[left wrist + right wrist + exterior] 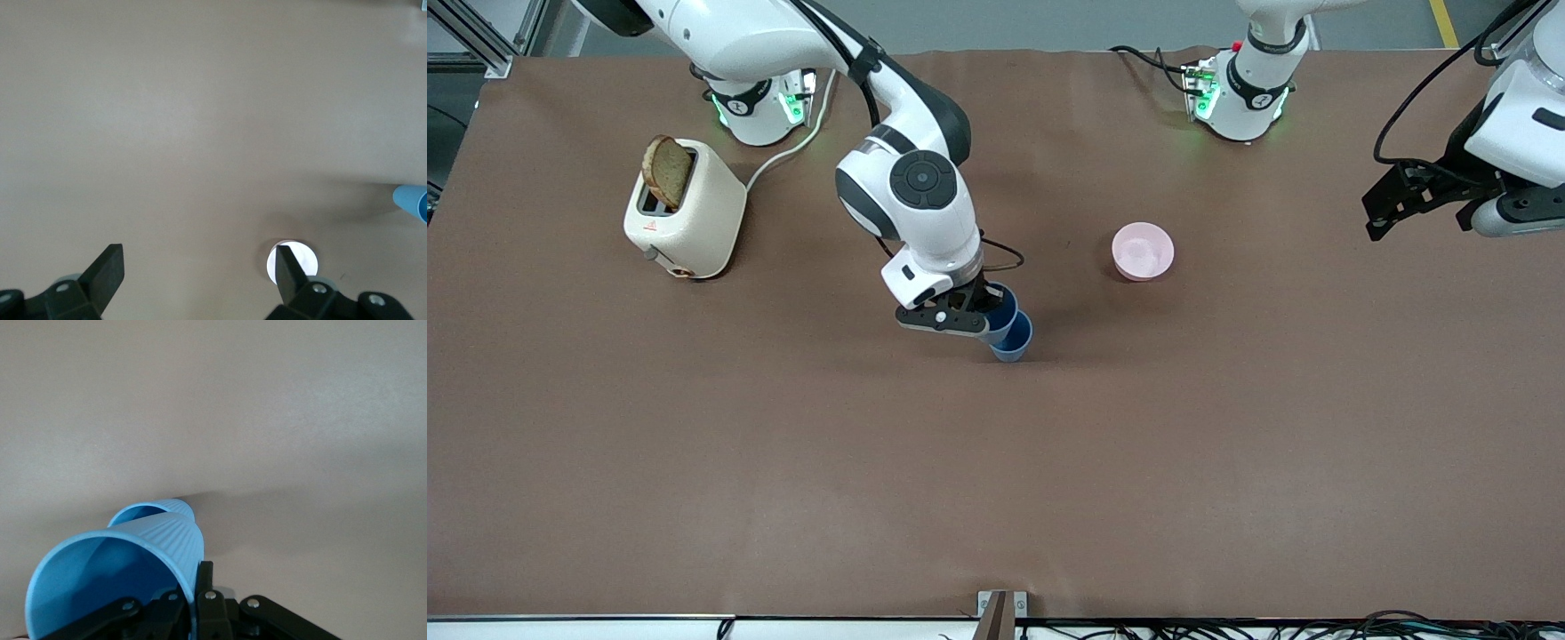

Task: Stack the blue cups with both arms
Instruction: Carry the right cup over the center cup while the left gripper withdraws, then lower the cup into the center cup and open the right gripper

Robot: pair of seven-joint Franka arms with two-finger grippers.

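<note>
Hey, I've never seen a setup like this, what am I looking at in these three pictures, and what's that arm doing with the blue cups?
These are two white robot arms bolted to a brown table, each ending in a two-finger gripper. The big picture looks down from a camera facing them; the other two come from cameras on each arm's wrist. The right gripper is shut on the rim of one blue cup and holds it in the air beside the second blue cup, which stands on the table; the right wrist view shows the held cup up close. The left gripper waits open in the air over the left arm's end of the table. Also on the table are a pink bowl and a cream toaster with a slice of toast sticking up.
</note>
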